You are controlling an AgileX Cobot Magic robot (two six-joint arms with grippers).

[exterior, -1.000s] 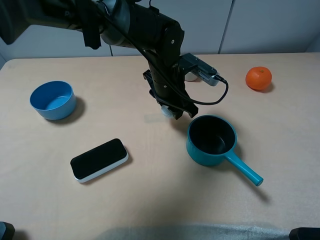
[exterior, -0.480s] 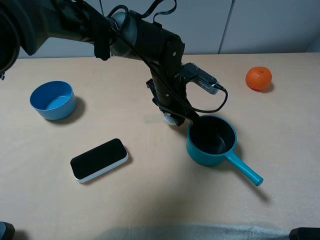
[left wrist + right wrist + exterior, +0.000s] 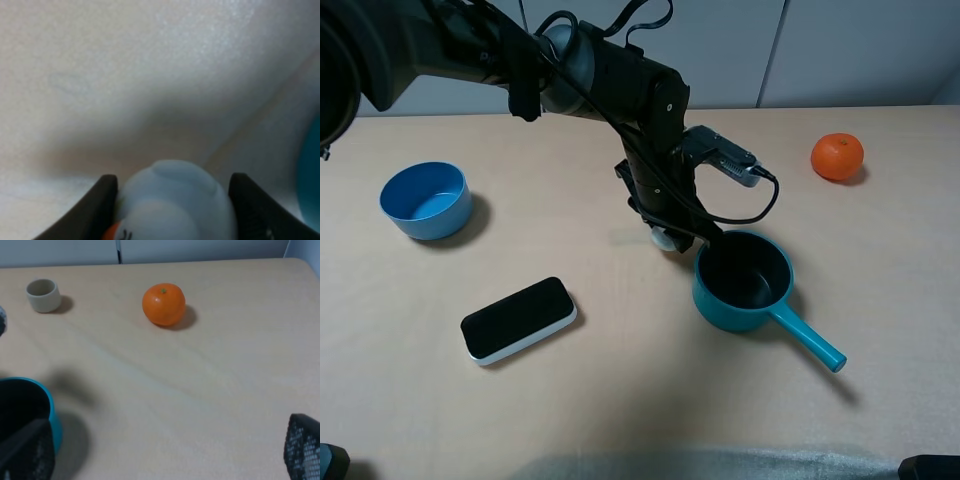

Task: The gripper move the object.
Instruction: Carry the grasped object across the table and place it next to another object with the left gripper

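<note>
My left gripper is shut on the pale blue-white duck figurine and holds it low over the table, just left of the teal saucepan. In the left wrist view the duck sits between the two black fingers, with an orange beak showing. My right gripper is far from the duck; its fingertips show wide apart with nothing between them.
A blue bowl stands at the left. A black and white phone-like slab lies front left. An orange sits at the back right, also in the right wrist view. A small beige cup stands behind the arm.
My left gripper has moved a little right and down with the duck, ending closer to the saucepan's rim. In the last half second it hardly moved.
</note>
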